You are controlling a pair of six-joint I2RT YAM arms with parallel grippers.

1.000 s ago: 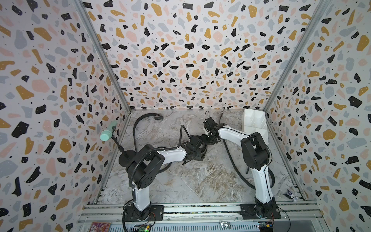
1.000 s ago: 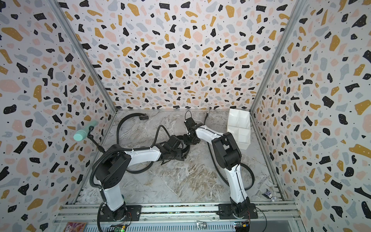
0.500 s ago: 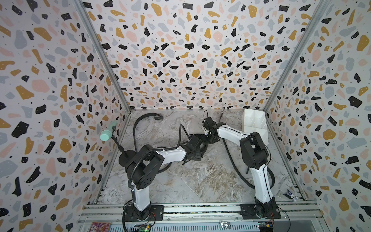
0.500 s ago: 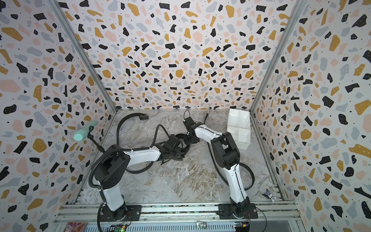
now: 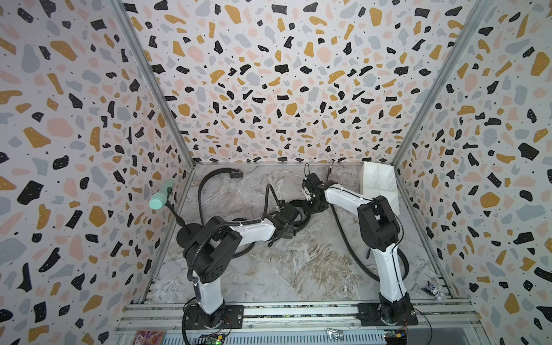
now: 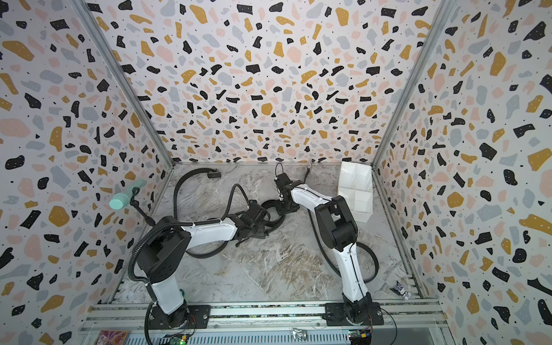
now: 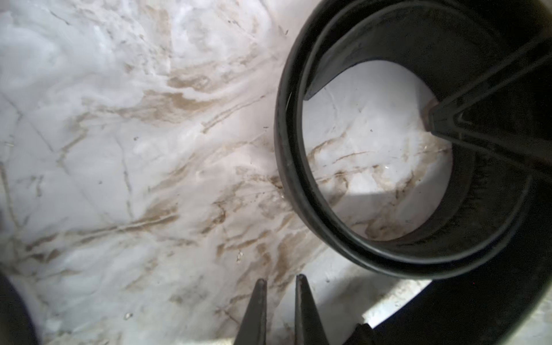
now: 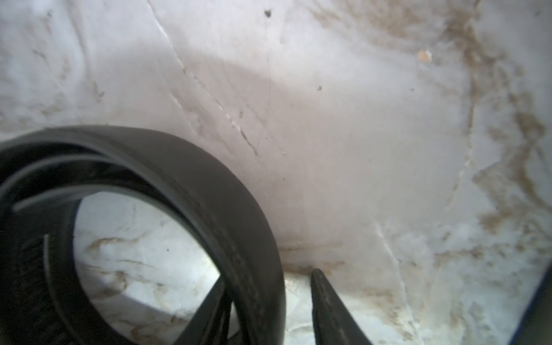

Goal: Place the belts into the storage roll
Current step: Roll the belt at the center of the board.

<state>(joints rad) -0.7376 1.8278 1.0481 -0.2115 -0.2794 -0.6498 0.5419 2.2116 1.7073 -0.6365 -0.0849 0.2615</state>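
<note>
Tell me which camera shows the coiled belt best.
The left wrist view: the coiled belt shows nearly its whole ring, with overlapping layers clear. The right wrist view crops the belt and blurs it. In both top views it is small, its layers unreadable.

My left gripper (image 5: pixel 294 219) and right gripper (image 5: pixel 310 207) hang close together at a coiled black belt (image 5: pixel 295 202) on the marble table (image 5: pixel 298 268). The white storage roll (image 5: pixel 378 185) stands in the far right corner, well apart.

The left gripper (image 7: pixel 281 279) now stands nearly closed and empty beside the coiled belt (image 7: pixel 288 167), narrower than before. The right gripper (image 8: pixel 268 277) spreads wider, straddling the coil's wall.
</note>
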